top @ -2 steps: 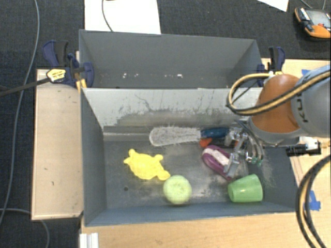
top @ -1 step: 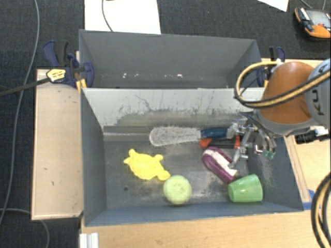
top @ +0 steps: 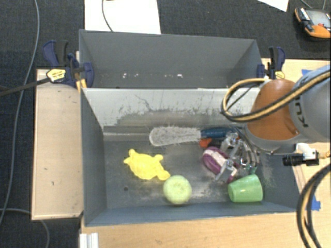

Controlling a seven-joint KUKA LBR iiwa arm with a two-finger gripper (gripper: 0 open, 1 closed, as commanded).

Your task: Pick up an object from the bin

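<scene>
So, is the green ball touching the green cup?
Apart. The camera view shows a plain stretch of bare bin floor between the green ball and the green cup.

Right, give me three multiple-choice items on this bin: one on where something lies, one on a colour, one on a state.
1. The yellow toy lies:
A) on the left part of the bin floor
B) on the rim
C) outside the walls

2. The ball is:
A) red
B) pale green
C) black

3. The brush:
A) stands on end
B) rests atop the ball
C) lies flat by the back wall

Answers:
1 A, it sits on the floor, left of the ball.
2 B, its whole surface shows pale green.
3 C, its bristles and handle run along the floor under the back wall.
</scene>
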